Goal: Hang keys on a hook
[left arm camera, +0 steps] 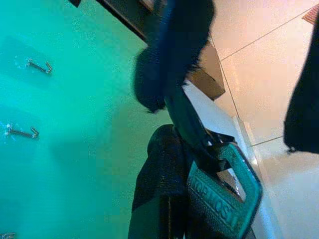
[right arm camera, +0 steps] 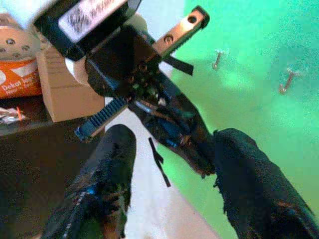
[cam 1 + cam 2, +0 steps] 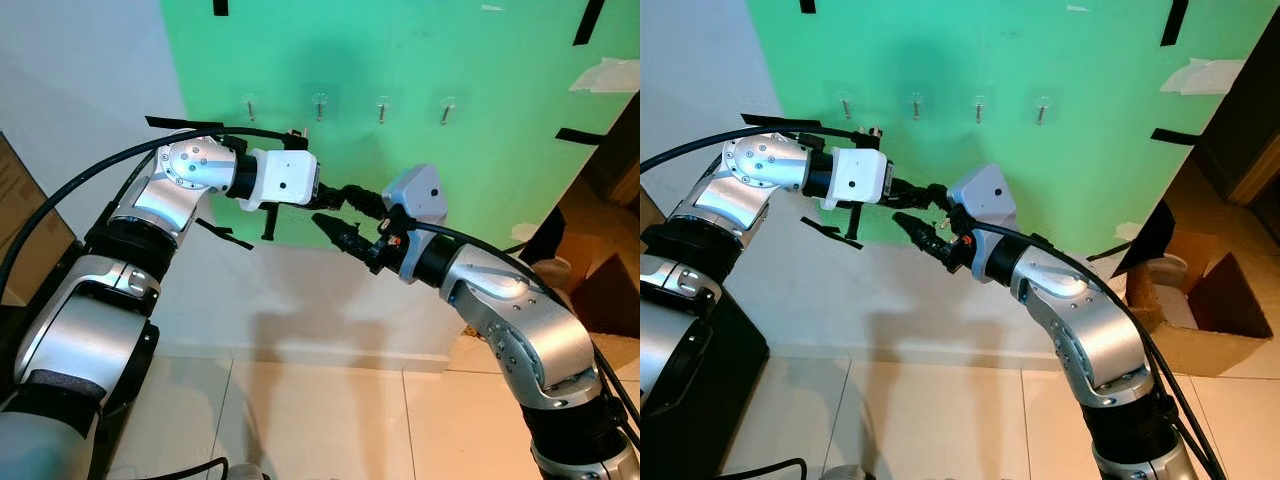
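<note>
Both my arms are raised in front of the green sheet (image 3: 420, 90) taped to the far wall, and my two grippers meet tip to tip below the row of four small hooks (image 3: 319, 105) stuck along it. My left gripper (image 3: 352, 195) reaches in from the left, its black fingers pointing right; my right gripper (image 3: 342, 233) comes up from the lower right, its fingers pointing left and a little up, so the two sets of fingertips overlap just under the second and third hooks. In the right wrist view my right fingers (image 2: 107, 174) stand spread, with the tip of a left finger lying in the gap between them. My left fingers are pinched together on the keys. I can make out the keys in the left wrist view, but I cannot name whatever small thing sits where the fingertips meet. To my right, near the floor, an open cardboard box (image 3: 1205, 320) stands against the wall, and pale tiles (image 3: 330, 420) lie below my arms.
</note>
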Robot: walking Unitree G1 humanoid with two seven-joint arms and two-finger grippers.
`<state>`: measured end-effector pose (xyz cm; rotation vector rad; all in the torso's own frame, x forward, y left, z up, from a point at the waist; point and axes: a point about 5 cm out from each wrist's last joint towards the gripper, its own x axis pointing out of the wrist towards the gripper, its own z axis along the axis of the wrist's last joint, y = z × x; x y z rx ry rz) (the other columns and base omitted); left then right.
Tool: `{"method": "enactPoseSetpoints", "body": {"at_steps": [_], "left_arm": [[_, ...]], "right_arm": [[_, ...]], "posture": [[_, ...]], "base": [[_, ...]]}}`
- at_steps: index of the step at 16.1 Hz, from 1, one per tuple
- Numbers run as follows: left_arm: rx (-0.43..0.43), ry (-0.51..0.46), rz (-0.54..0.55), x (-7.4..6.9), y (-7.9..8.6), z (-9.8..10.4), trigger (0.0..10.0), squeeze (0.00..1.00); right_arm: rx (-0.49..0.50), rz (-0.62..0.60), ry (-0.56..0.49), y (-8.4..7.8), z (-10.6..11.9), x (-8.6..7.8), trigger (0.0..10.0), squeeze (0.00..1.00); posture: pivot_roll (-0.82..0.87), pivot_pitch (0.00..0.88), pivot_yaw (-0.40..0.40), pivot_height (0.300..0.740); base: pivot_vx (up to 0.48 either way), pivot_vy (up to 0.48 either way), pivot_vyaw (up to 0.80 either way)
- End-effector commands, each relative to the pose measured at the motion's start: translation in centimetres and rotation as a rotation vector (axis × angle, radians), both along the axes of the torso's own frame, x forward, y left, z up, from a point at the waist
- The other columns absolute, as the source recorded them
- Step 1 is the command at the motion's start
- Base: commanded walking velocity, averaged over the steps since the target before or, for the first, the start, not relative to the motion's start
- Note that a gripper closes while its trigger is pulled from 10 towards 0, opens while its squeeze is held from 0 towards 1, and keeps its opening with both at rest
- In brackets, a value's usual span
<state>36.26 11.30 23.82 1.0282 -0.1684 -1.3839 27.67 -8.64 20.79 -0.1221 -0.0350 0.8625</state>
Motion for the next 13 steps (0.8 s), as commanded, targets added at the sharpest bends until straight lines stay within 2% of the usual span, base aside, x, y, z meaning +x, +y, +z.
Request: {"method": "enactPoseSetpoints", "body": {"at_steps": [1,7,13], "left_arm": [[0.01,-0.008,-0.022,-0.27,0.04,0.02,10.0,0.0],[0.019,-0.008,-0.05,-0.57,-0.31,-0.05,10.0,0.0],[0.023,-0.01,-0.065,-0.8,-0.5,-0.01,10.0,0.0]], "right_arm": [[0.015,-0.002,-0.03,-0.35,0.82,0.17,10.0,0.0],[0.016,0.089,-0.027,-0.16,0.92,-0.04,10.0,0.0],[0.003,0.104,-0.016,-0.12,0.62,0.21,10.0,0.0]], "posture": [[-0.03,0.0,-0.015,0.74],[-0.03,0.0,-0.016,0.74],[-0.03,0.0,-0.02,0.74]], "base": [[0.0,0.0,0.0],[0.0,0.0,0.0],[0.0,0.0,0.0]]}}
